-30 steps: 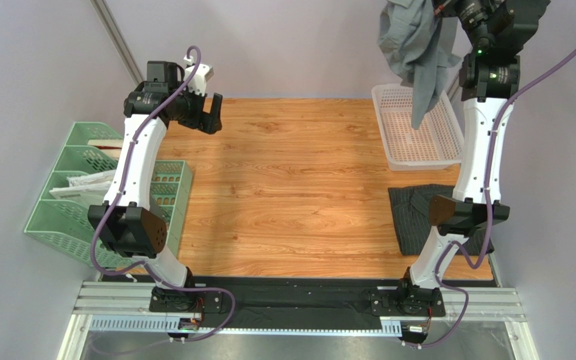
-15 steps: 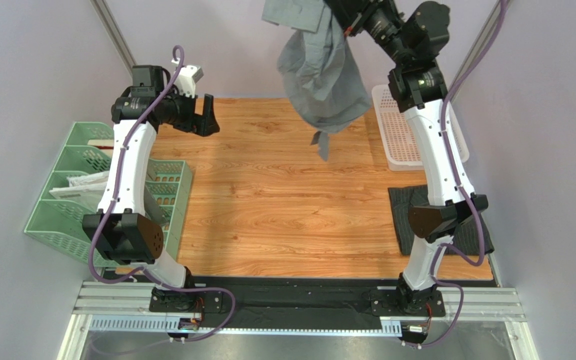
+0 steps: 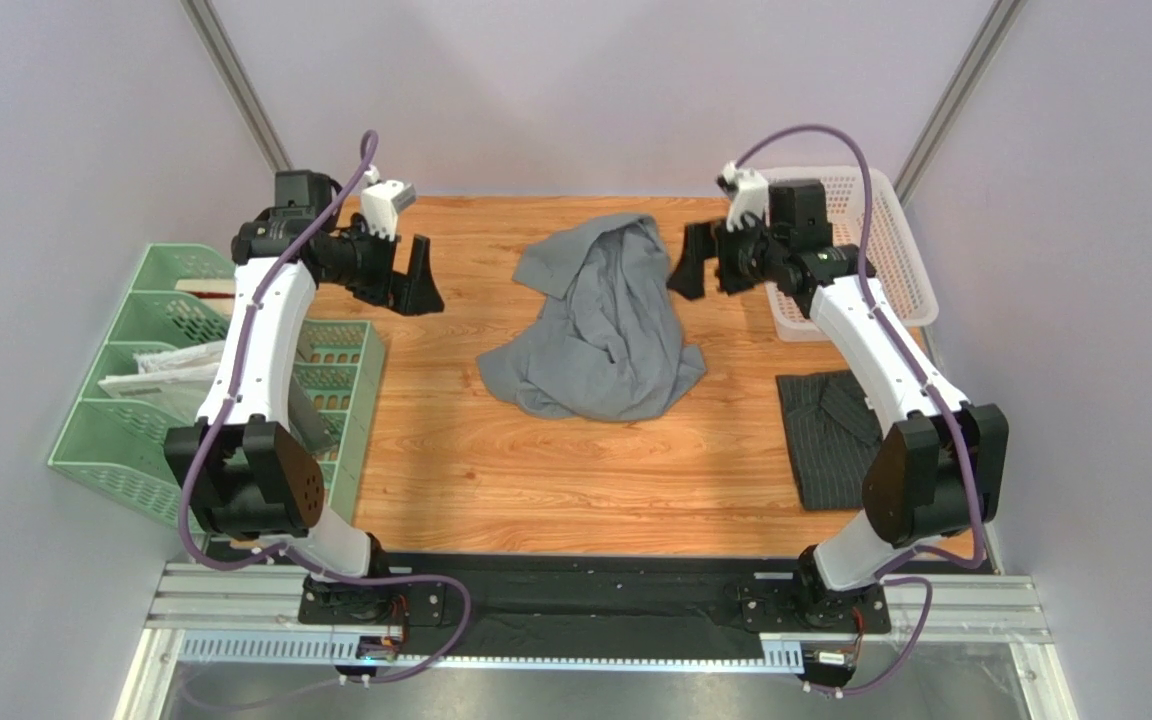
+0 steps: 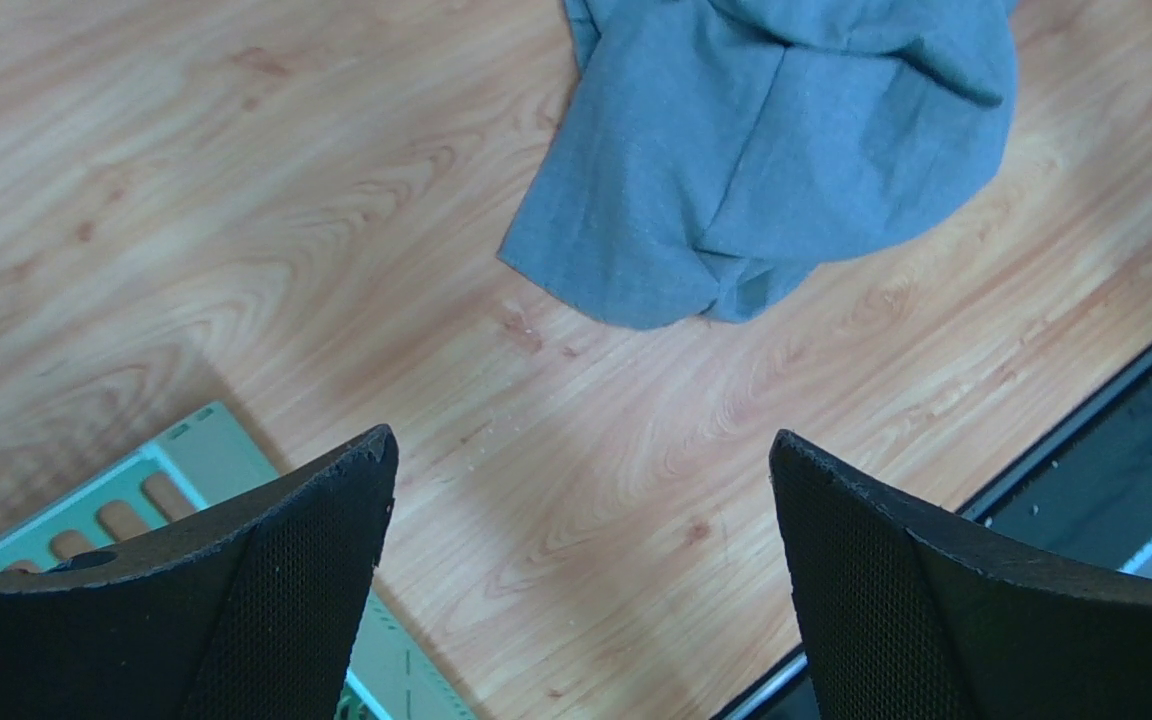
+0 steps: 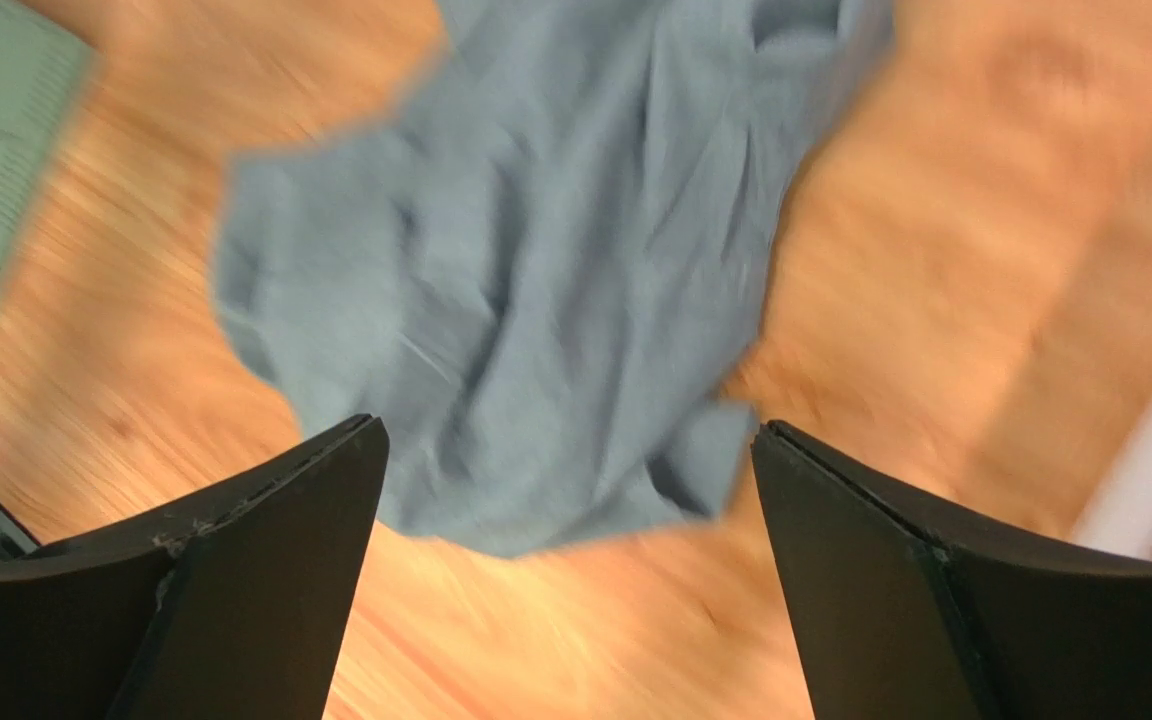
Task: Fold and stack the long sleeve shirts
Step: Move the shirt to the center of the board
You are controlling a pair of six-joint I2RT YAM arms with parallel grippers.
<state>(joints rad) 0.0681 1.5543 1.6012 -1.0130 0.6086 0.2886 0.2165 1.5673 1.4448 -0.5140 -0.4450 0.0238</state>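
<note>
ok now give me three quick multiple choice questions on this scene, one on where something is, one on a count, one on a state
1. Where does the grey shirt lie?
A. folded at the near right edge
B. crumpled on the middle of the table
C. hanging from a gripper

2. How many shirts are in view?
A. three
B. one
C. two

3. How does the right gripper stand?
A. open, holding nothing
B. shut on the grey shirt
C. shut on nothing

Answers:
1 B, the top view shows it heaped on bare wood.
2 C, the grey one plus the dark pinstriped shirt, folded at the table's right near edge.
3 A, its wrist view shows the jaws wide apart with nothing between them.
</note>
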